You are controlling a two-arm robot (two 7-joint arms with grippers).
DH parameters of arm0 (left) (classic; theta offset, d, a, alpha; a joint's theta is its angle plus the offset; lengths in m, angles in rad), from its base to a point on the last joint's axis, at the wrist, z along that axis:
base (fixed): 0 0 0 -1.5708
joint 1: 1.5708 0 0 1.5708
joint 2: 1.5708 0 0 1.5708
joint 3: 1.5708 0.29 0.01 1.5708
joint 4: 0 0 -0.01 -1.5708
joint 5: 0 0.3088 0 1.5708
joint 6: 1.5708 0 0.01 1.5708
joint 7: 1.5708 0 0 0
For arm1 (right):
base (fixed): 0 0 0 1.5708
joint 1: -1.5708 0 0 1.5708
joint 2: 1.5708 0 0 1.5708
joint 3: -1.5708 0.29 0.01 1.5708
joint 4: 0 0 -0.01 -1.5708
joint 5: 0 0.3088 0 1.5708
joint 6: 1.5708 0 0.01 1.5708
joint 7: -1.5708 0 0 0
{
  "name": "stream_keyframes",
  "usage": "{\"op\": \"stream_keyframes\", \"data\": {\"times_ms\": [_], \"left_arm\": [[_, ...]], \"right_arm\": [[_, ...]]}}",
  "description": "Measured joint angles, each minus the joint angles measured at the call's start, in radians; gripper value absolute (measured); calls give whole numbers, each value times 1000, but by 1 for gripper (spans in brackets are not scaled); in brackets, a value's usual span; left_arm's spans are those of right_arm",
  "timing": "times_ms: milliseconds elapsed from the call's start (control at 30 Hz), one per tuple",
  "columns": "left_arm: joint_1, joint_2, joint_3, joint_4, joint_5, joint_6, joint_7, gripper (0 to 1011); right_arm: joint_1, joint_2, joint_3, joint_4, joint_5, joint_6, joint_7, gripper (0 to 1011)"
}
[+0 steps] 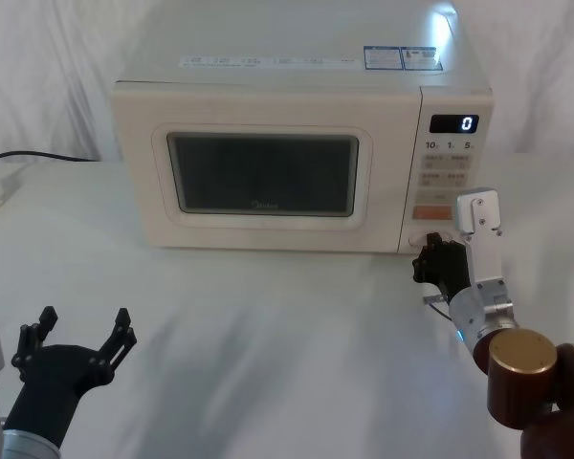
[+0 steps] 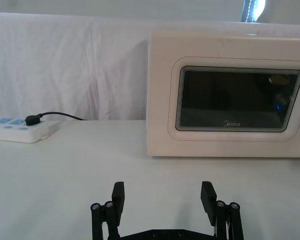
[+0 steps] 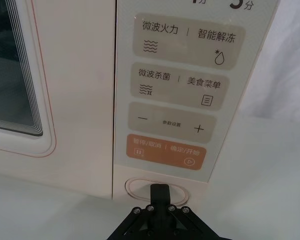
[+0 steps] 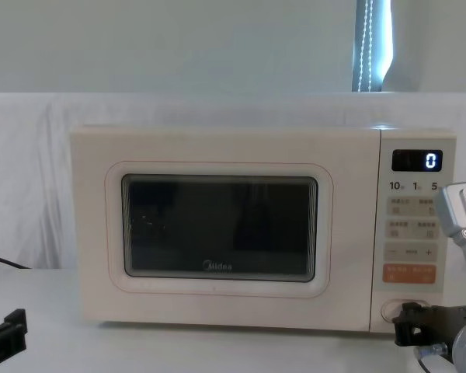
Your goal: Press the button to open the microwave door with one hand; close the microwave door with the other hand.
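The right gripper [image 3: 159, 192], clenched, sat at the button [image 3: 140, 189] low on the microwave [image 1: 268, 143] panel, door apparently shut. Pressing was in hand; next, a firmer push forward. The left gripper [image 2: 163, 197] waited released, near left on the counter [image 1: 268, 335].

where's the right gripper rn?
The right gripper is at the microwave's lower right front corner, its shut fingertips right at the button below the orange key, seen in head and right wrist views.
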Motion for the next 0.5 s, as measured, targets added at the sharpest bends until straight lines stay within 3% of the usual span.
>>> {"op": "stream_keyframes", "data": {"times_ms": [500], "left_arm": [[0,0,0,0,0,0,0,1001]], "right_arm": [[20,-4,10,34,2,-8,-2,0]]}}
